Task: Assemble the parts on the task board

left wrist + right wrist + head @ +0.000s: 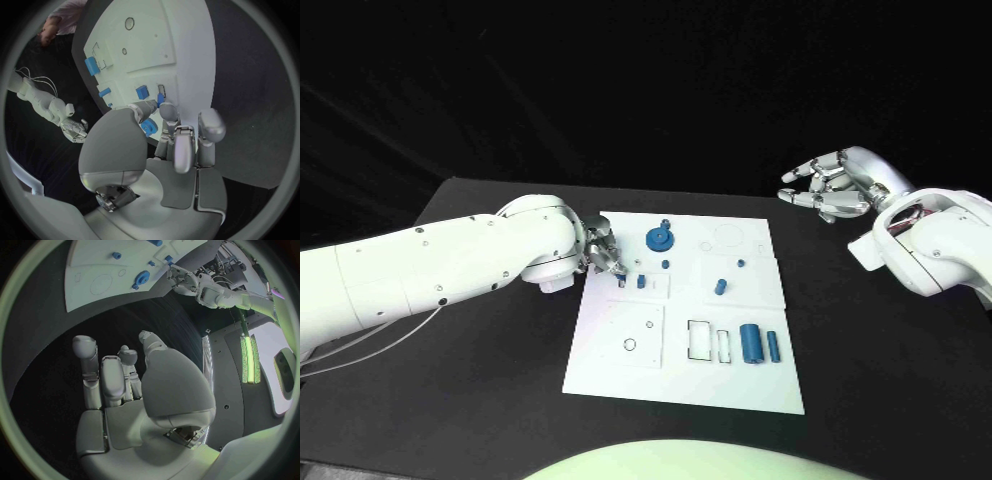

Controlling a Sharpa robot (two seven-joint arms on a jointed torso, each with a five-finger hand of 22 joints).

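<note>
Black bench (473, 380), white task board (682, 385) central. Left robot hand (603, 252) at board's left edge, fingertips on small blue parts (630, 282); whether it pinches one, I cannot tell. Right robot hand (831, 185) spread, empty, well off the board's far right corner. I'd seat the part squarely, pressing gently.

A black table (473, 400) stood against a black backdrop (646, 80), which filled the space behind its far edge. At the rim of the left wrist view, a person's head (49, 31) showed beyond the table.
</note>
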